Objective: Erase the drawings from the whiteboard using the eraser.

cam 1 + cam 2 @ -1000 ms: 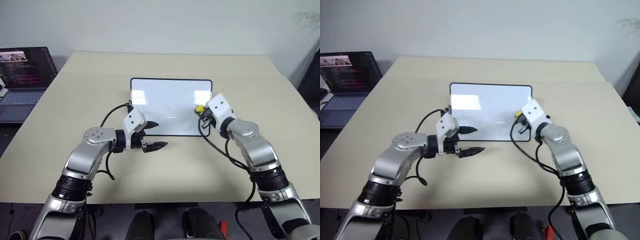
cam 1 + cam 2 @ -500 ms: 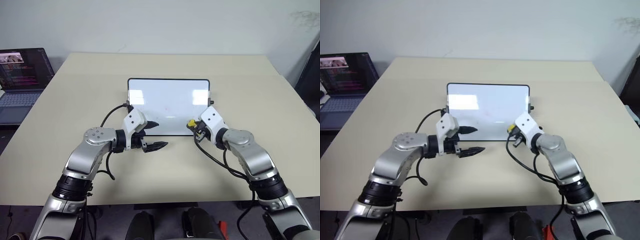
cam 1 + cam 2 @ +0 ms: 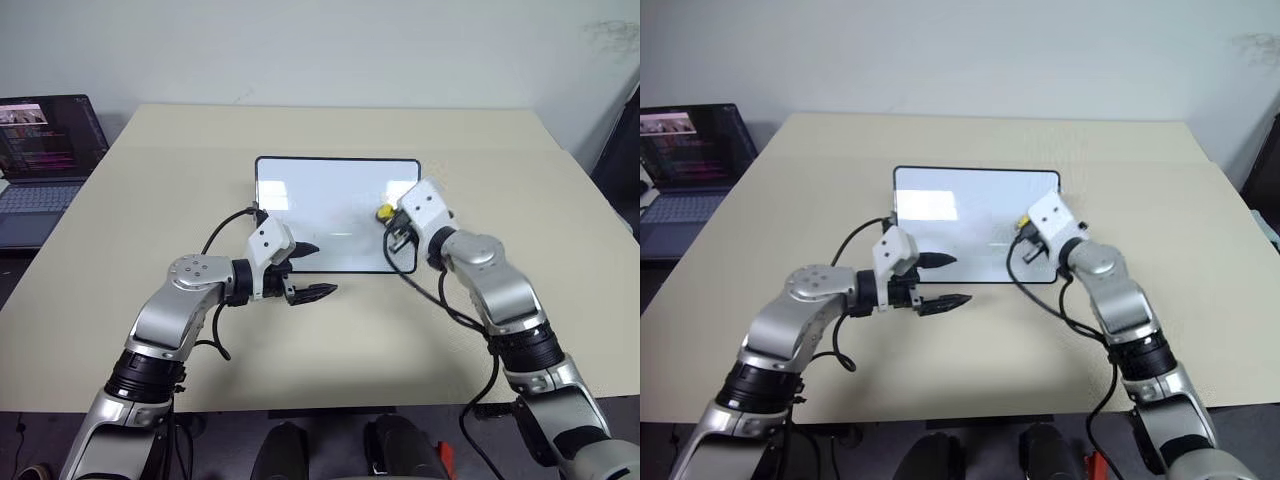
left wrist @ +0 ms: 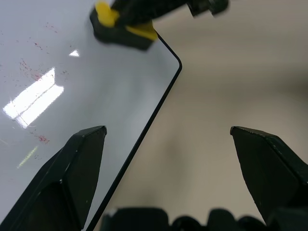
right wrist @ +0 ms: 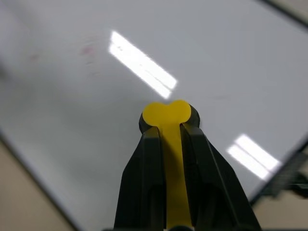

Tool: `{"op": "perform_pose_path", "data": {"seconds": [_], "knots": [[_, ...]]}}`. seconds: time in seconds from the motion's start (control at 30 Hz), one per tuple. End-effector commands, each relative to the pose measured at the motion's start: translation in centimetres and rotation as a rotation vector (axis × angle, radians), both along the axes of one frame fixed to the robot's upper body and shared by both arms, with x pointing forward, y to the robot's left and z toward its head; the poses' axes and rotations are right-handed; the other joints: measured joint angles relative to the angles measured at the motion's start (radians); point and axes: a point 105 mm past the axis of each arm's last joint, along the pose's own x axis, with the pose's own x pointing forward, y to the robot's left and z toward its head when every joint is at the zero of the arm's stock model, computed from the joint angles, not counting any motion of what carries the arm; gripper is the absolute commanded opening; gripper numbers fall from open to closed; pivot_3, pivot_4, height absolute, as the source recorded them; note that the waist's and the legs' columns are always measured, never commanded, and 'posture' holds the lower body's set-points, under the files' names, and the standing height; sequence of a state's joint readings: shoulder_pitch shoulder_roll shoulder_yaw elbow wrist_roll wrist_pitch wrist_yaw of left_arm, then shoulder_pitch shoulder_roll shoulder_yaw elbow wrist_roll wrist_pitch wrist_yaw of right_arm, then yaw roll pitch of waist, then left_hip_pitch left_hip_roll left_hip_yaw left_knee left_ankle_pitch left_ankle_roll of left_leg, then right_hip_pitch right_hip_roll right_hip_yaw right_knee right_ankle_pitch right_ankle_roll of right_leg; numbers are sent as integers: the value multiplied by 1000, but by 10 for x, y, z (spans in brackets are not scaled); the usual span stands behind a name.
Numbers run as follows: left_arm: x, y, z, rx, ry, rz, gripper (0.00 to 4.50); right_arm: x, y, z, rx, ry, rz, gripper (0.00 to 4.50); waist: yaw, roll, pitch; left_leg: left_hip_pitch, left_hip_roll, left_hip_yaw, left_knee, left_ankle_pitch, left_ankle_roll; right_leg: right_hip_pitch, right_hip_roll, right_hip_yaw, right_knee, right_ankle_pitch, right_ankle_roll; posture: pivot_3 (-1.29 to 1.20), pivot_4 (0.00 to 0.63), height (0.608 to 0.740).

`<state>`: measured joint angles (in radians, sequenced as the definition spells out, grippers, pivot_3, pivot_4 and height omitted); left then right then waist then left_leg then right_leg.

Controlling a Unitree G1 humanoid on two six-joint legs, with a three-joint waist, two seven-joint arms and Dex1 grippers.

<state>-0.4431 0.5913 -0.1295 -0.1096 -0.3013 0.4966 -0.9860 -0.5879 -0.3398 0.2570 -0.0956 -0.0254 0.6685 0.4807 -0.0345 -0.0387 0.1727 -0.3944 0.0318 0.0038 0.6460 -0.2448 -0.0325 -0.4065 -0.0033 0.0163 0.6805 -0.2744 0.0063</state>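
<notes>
A laptop (image 3: 45, 150) sits far to the left of the whiteboard (image 3: 330, 190), on another surface off the edge of the table (image 3: 150, 180).

The left gripper (image 3: 312, 270) hangs at the whiteboard's near left corner. Its two black fingers (image 4: 67, 178) are spread wide with nothing between them. One finger is over the white part and one is over the table.

The whiteboard lies flat in the middle of the table. Only tiny red specks and faint smears of the drawings (image 4: 29, 72) are left on it.

The right gripper (image 3: 388, 214) is at the right side of the whiteboard. Its fingers are squeezed tight on the yellow eraser (image 5: 167, 115), which sits on the white part.

Nothing is holding the whiteboard down. If the eraser pushes hard, the board may slide on the table. The eraser may also run off the right edge and bump the black frame. The left gripper is close, so a long wipe to the left could hit it. If the eraser presses too softly, the red specks may stay.
</notes>
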Motion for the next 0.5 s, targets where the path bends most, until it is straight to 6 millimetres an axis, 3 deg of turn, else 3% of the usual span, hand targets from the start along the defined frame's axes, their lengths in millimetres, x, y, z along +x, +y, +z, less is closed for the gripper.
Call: {"op": "perform_pose_path", "data": {"seconds": [0.03,0.23,0.5], "knots": [[-2,-3,13,-25,-45,-12,4500,-2,2,-1,-6,10,5,168,0,0,0,0,0,0,0,0,0,0,0,0,0,0,0,0,150,740],[0,-5,16,-34,-50,-14,4500,0,-5,17,45,-43,-27,14,2,0,0,0,0,0,0,0,0,0,0,0,0,-1,2,0,150,740],[3,-3,17,-39,-51,-9,4500,-14,-17,43,125,-94,-53,14,4,0,0,-4,0,-1,0,0,0,-3,-1,-1,-1,0,0,0,150,740]]}}
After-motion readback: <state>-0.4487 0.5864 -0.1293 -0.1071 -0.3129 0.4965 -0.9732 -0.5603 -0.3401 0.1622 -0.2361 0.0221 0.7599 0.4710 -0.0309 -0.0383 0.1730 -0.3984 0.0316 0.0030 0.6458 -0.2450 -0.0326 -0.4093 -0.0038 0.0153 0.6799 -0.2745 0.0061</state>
